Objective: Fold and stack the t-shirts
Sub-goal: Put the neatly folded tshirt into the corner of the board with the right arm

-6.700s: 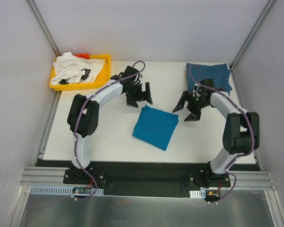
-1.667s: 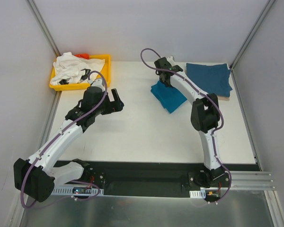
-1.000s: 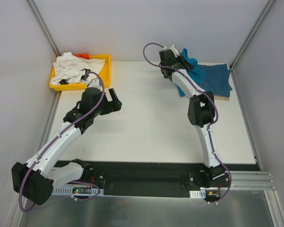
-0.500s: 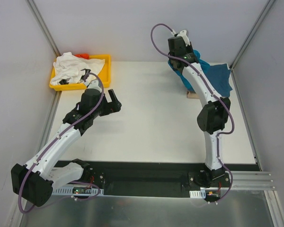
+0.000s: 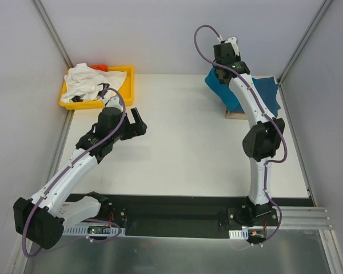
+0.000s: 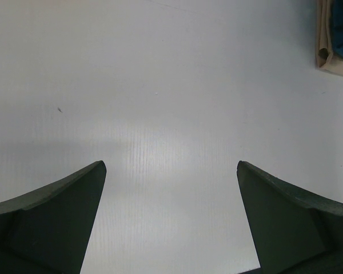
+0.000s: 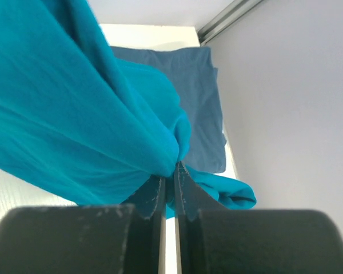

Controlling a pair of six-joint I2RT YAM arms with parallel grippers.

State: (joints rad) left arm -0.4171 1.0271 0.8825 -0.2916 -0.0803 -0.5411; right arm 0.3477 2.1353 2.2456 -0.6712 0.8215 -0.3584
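Nearer than the yellow tray (image 5: 127, 85) and slightly to its right, the left fingers (image 6: 51, 217) stand wide apart over bare bench (image 5: 183, 154), holding nothing. Inside the tray lies the crumpled white t-shirt (image 5: 86, 83) with black marks. Well to the tray's right, the right fingers (image 7: 155, 200) pinch a bunched fold of the teal-blue t-shirt (image 7: 74, 114), which hangs above the left part of the flat darker blue t-shirt (image 5: 268, 97)

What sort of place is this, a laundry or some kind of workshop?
Probably a robotics test cell: a left arm and right arm bolted to a white table, plain grey walls, and a teal t-shirt hanging from the right one.
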